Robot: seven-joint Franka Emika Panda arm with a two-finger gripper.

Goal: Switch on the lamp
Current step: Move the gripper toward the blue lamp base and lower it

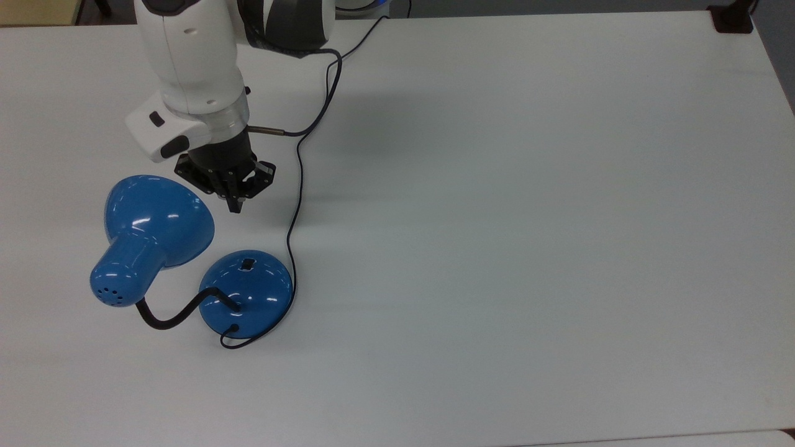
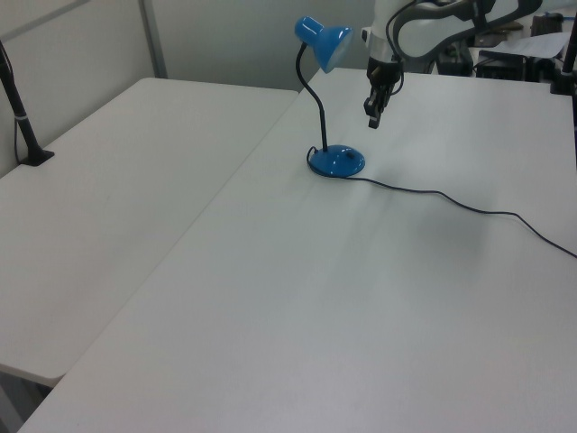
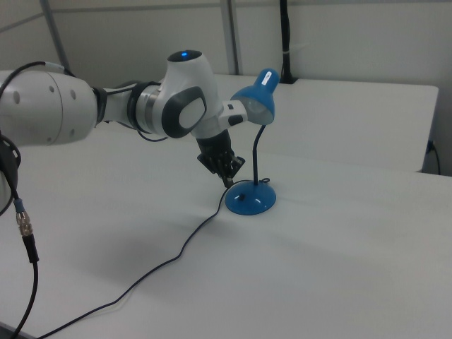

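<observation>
The lamp stands on the white table (image 1: 497, 248). Its glossy blue shade (image 1: 158, 214) sits at the top view's left, a black bendy neck (image 1: 177, 313) curving down to the round blue base (image 1: 246, 293). A small black switch (image 1: 247, 264) lies on the base's far side. The thin black cord (image 1: 298, 186) runs from the base toward the table's far edge. My gripper (image 1: 235, 205) hangs above the table just beyond the base and right of the shade, fingers shut and pointing down, holding nothing. It also shows beside the lamp (image 2: 335, 161) as the gripper (image 2: 371, 120), and the gripper (image 3: 229, 180) above the base (image 3: 248, 199).
The arm's own black cable (image 1: 317, 93) loops near the lamp cord. A second white table (image 2: 117, 180) adjoins at the left view's left, with a black post (image 2: 22, 126) clamped on it. A black clamp (image 1: 733, 18) sits at the top view's far right corner.
</observation>
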